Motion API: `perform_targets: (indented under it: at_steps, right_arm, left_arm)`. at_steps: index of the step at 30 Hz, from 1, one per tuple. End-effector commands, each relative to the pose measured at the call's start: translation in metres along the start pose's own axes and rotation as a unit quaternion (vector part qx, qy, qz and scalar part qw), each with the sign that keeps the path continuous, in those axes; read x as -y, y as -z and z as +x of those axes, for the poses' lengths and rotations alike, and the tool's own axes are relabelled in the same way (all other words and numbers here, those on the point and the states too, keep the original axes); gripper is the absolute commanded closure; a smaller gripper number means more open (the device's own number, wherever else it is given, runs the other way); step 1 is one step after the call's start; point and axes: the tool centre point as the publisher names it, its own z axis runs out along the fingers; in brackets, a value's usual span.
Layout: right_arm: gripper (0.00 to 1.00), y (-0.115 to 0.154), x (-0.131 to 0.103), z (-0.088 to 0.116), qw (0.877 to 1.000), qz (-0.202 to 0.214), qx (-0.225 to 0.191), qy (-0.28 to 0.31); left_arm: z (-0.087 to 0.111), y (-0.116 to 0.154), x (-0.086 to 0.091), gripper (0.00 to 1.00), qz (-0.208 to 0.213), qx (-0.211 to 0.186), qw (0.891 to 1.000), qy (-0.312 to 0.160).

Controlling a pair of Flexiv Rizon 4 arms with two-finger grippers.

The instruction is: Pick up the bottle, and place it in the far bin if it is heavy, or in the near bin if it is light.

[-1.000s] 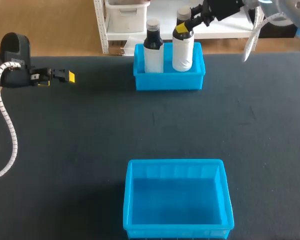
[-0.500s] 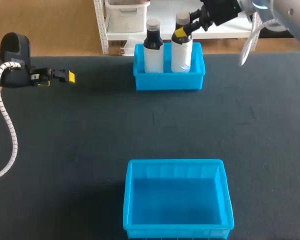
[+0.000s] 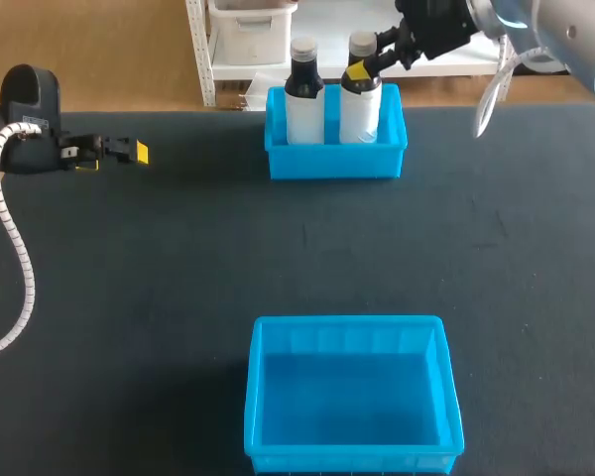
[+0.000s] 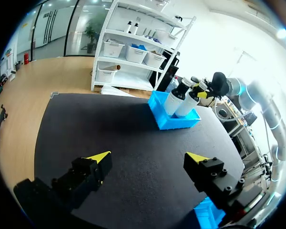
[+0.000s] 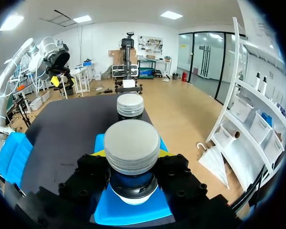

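Observation:
The far blue bin (image 3: 335, 162) holds two white bottles with dark necks. My right gripper (image 3: 363, 67) is shut on the neck of the right-hand bottle (image 3: 360, 107), which stands upright inside the bin beside the other bottle (image 3: 302, 104). In the right wrist view the held bottle's grey cap (image 5: 132, 143) sits between the fingers of my right gripper (image 5: 132, 155), with the second bottle (image 5: 130, 106) just ahead. My left gripper (image 3: 134, 152) rests open and empty at the table's far left. From the left wrist view, the open left gripper (image 4: 148, 160) faces the far bin (image 4: 174, 120).
The near blue bin (image 3: 256, 397) stands empty at the table's front middle; its corner (image 4: 207, 214) shows by my left gripper. A broad stretch of dark tabletop (image 3: 377, 248) lies between the two bins.
My right gripper has lowered the held bottle into the far bin, beside the other bottle. The left arm has not moved.

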Motion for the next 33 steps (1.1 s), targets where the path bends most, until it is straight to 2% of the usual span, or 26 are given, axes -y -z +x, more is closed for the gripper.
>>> perform_targets:
  at_steps: [1,21,23,26,28,33]
  right_arm:
    - [1.0,-0.0045,0.0125,-0.0007,1.0,-0.027,0.003,0.0]
    - [1.0,-0.0093,0.0162,0.0048,0.999,-0.033,0.0,0.001]
    - [0.73,-0.0092,0.0162,0.005,0.999,-0.033,-0.002,0.001]
    - [0.7,-0.0089,0.0162,0.0054,0.999,-0.033,-0.003,0.0]
    - [0.6,-0.0088,0.0161,0.0058,0.999,-0.034,-0.004,0.0]
    - [0.53,-0.0092,0.016,0.0067,0.999,-0.034,-0.005,-0.002]
  left_arm:
    - [0.0,0.0,0.0,0.0,0.0,0.0,1.0,0.0]
    - [0.0,0.0,0.0,0.0,0.0,0.0,1.0,0.0]
    - [0.0,0.0,0.0,0.0,0.0,0.0,1.0,0.0]
    - [0.0,0.0,0.0,0.0,0.0,0.0,1.0,0.0]
    - [0.0,0.0,0.0,0.0,0.0,0.0,1.0,0.0]
    - [0.0,0.0,0.0,0.0,0.0,0.0,1.0,0.0]
